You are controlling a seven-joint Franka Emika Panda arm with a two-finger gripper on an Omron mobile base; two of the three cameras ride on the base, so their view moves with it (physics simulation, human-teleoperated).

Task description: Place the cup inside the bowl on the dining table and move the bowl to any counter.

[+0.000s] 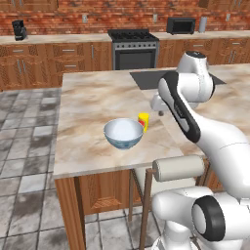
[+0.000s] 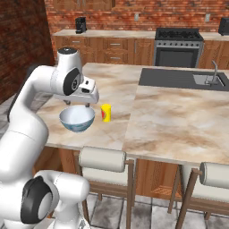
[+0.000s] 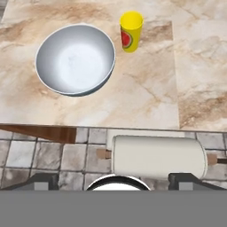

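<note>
cup (image 3: 131,30): small, yellow with a red patch, upright on the bench (image 1: 88,97) just beside the bowl, apart from it, not inside it
bowl (image 3: 75,59): round, white inside, blue-grey outside — near the bench's front edge, nothing in it
fingers (image 3: 113,182): two dark tips set wide apart at the bottom of the hand view, pinching nothing
hand: hovers above the front edge of the bench — close by the bowl and cup, touching neither
stool (image 3: 158,156): pale cushioned back just below the bench edge, over the tiled floor (image 1: 24,195)
</note>
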